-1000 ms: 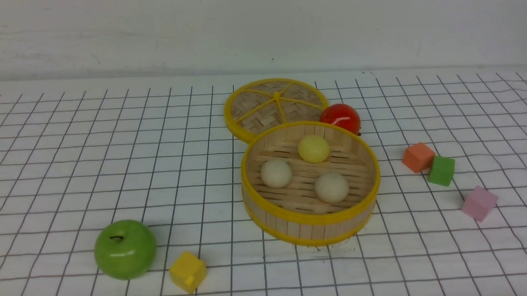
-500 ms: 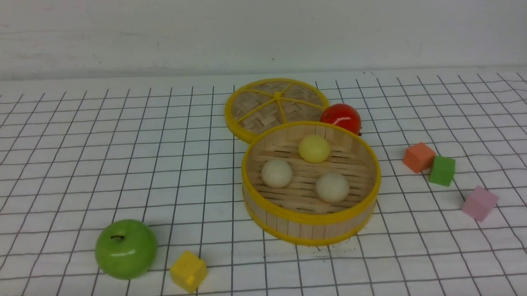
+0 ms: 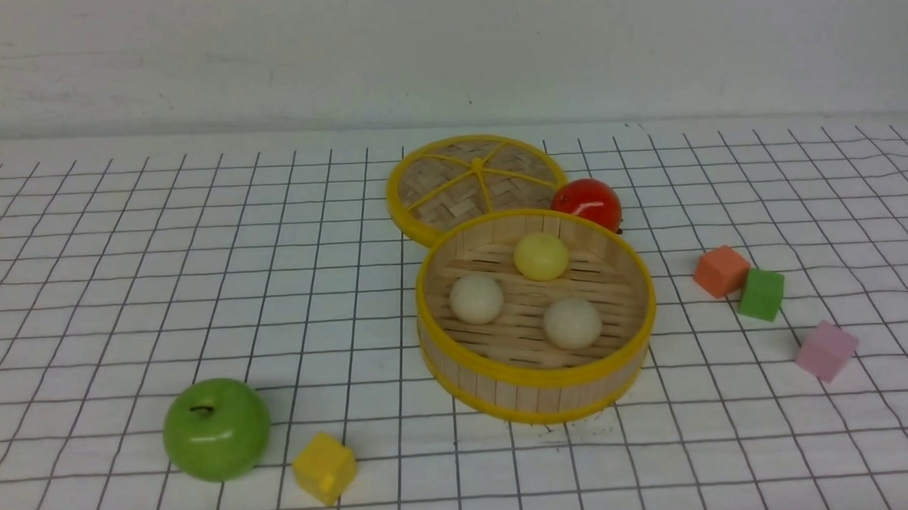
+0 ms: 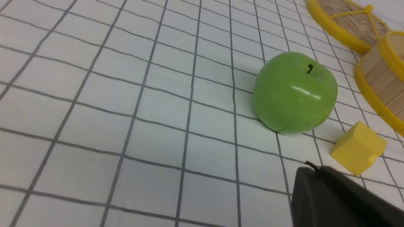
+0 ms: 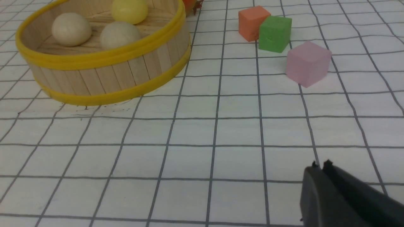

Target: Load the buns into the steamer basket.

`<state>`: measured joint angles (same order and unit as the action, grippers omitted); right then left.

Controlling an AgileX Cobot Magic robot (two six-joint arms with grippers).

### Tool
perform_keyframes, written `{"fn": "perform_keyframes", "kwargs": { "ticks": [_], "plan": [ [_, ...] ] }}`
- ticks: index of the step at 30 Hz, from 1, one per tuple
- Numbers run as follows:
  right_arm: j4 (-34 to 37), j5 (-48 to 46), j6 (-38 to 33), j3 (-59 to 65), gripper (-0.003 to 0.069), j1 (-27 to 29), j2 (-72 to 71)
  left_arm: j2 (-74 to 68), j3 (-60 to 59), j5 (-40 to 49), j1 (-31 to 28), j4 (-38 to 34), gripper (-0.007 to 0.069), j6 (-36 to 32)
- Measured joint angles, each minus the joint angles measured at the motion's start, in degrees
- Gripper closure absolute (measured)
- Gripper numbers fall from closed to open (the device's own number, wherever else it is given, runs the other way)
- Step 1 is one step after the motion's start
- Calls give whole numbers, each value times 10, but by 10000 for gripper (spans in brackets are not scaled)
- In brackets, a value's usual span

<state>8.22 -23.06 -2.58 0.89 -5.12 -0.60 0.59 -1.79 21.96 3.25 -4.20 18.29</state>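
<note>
The steamer basket [image 3: 535, 374] stands mid-table with three buns inside: a glossy pale yellow one [image 3: 541, 256] at the back and two off-white ones [image 3: 476, 299] [image 3: 572, 322] in front. The right wrist view shows the same basket [image 5: 104, 71] and its buns [image 5: 71, 29] [image 5: 119, 34] [image 5: 129, 11]. My left gripper [image 4: 311, 170] is shut and empty, near the green apple [image 4: 295, 93] and the yellow cube [image 4: 358, 151]. My right gripper [image 5: 320, 167] is shut and empty, over bare cloth well short of the basket. Neither gripper appears in the front view.
The woven lid [image 3: 474, 185] lies behind the basket with a red fruit [image 3: 586, 202] beside it. Orange [image 3: 720, 270], green [image 3: 760, 293] and pink [image 3: 826, 350] cubes sit to the right. The green apple [image 3: 216, 429] and yellow cube [image 3: 324, 467] are at the front left.
A dark piece of the left arm showed at the front view's lower left corner half a second ago and is gone now. Nothing on the table has moved.
</note>
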Motion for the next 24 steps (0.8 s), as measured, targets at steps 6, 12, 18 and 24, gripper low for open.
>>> {"fn": "perform_keyframes", "kwargs": {
  "ticks": [6,12,18,24],
  "plan": [
    [0,0,0,0,655,0,0,0,0,-1,0,0,638,0],
    [0,0,0,0,647,0,0,0,0,-4,0,0,638,0],
    [0,0,0,0,638,0,0,0,0,-4,0,0,638,0],
    [0,0,0,0,631,0,0,0,0,-4,0,0,638,0]
  ]
}}
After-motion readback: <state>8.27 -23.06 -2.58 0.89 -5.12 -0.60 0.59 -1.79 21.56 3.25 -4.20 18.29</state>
